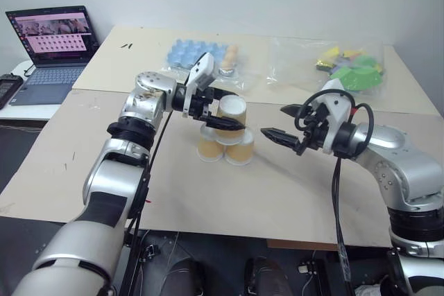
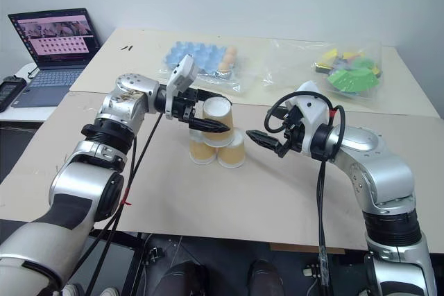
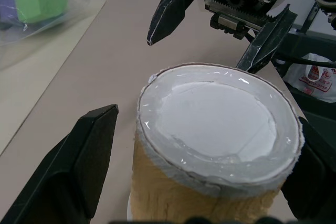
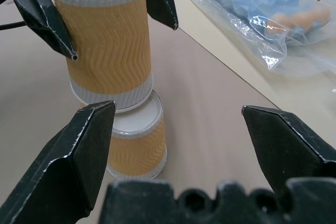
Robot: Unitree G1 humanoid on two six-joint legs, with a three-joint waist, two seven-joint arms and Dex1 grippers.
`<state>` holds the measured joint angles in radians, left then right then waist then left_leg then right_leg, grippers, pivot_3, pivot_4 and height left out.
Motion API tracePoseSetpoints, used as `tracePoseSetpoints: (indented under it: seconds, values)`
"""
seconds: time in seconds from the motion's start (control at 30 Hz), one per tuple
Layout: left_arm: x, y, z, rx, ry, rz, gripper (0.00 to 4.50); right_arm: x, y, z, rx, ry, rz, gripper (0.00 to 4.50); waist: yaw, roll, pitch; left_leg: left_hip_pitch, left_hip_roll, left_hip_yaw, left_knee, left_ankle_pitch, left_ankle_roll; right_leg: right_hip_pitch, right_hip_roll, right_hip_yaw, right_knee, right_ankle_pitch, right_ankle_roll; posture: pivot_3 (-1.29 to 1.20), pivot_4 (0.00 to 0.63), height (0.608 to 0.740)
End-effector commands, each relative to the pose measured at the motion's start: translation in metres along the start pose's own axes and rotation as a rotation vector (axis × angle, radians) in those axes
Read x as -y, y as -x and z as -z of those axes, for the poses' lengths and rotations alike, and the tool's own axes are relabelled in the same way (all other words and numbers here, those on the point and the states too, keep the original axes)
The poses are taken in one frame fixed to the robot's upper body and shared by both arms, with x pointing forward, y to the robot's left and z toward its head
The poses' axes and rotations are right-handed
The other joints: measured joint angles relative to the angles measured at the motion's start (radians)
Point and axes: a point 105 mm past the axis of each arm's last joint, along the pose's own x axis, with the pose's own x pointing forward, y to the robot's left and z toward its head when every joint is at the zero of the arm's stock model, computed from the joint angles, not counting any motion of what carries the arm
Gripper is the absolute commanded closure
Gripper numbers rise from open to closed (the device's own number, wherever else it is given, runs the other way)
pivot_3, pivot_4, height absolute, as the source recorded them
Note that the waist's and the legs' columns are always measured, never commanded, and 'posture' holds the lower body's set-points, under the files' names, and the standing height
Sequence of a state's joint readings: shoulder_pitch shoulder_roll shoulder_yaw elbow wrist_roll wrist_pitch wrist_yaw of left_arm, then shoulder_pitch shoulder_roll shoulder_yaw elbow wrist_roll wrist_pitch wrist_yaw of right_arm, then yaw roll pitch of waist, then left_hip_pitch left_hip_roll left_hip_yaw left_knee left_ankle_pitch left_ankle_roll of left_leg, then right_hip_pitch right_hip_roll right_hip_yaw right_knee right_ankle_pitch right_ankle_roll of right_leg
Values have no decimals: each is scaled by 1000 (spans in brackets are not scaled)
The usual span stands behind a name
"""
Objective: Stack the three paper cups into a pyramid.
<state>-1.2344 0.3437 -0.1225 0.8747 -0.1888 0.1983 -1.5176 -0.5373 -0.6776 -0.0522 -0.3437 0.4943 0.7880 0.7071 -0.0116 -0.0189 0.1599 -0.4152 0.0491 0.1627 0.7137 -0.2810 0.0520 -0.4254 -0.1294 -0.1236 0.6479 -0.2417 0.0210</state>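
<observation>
Table point(image 1: 291, 192); wrist view shows top cup point(image 4: 105, 40) upended

Left gripper point(image 1: 220, 112) and right gripper point(image 1: 284, 123) (tips facing) both spread wide

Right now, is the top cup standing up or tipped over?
Standing up, upside down: the top cup sits on the two bottom cups with its white base facing up. The left gripper's jaws stand open around it.

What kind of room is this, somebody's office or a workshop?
Most likely a robot test lab: an open laptop sits beside a board-covered worktable, with bagged toy pieces at the back and three paper cups stacked for practice.
</observation>
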Motion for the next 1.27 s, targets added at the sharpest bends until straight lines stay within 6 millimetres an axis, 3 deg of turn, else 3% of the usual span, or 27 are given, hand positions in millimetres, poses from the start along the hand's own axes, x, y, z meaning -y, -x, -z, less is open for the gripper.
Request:
tracePoseSetpoints:
  seconds: [0.03, 0.33, 0.47, 0.57, 0.67, 0.73, 0.77, 0.83, 0.97, 1.07, 1.27]
  values:
    - [0, 4, -40, 71, -92, 3, 68, 2, 4, -12, 52, 43, 8, 0, 0, 0, 0, 0, 0, 0, 0, 0, 0, 0, 0, 0, 0, 0, 0, 0, 150, 733]
    - [2, 35, -96, 207, -148, -90, 68, 3, -2, -13, 60, 44, -16, 0, -1, 0, 0, 0, 0, 0, 0, 0, 0, 0, 0, 0, 0, 0, 0, 0, 150, 733]
    - [-13, 81, -123, 383, -140, -354, 68, 6, -2, -14, 70, 42, -9, 0, -4, 0, 0, 0, 0, -1, 1, 0, 0, 0, 0, 1, 1, 0, 0, 0, 150, 733]
    - [-28, 127, -117, 459, -100, -658, 68, 13, 2, -11, 62, 33, 29, 0, -7, 0, 0, 1, 1, -1, 0, 0, 0, 0, 0, 1, 1, 0, 0, 0, 150, 733]
    - [-37, 185, -82, 467, -26, -1036, 68, 33, 9, -4, 30, 33, 129, 0, -7, 0, 0, 4, 0, -1, -1, 0, 0, 1, 0, 2, 1, 0, 0, 0, 150, 733]
    - [-32, 206, -61, 458, 22, -1165, 68, 44, 11, 2, 3, 36, 191, 0, -6, 0, 0, 6, 0, -1, -1, 0, 0, 3, -1, 3, 2, 0, 0, 0, 150, 733]
    - [-22, 229, -27, 417, 67, -1317, 68, 57, 9, 16, -54, 37, 279, 0, -5, 0, 0, 5, 1, -1, -1, 0, 0, 3, -1, 3, 2, 0, 0, 0, 150, 733]
    - [1, 257, 19, 332, 120, -1533, 68, 79, 9, 41, -149, 36, 438, 0, -8, 0, 0, 7, 1, 0, -1, 0, 0, 3, -1, 4, 2, 0, 0, 0, 150, 733]
    - [32, 269, 65, 261, 190, -1729, 68, 106, 14, 69, -215, 35, 674, 0, 1, -2, 0, 5, 2, 0, -1, 0, 0, 2, -1, 3, 2, 0, 0, 0, 150, 733]
    - [52, 269, 101, 195, 226, -1852, 68, 118, 21, 80, -151, 34, 829, 0, 11, -2, 0, 5, 2, 0, 0, 0, -1, 3, -2, 2, 1, 1, 0, 0, 150, 733]
    - [67, 275, 124, 180, 215, -1976, 68, 122, 34, 102, -38, -77, 948, 0, 12, -2, 0, 6, 1, 1, 0, 0, -1, 4, -2, 2, 1, 1, 0, 0, 150, 733]
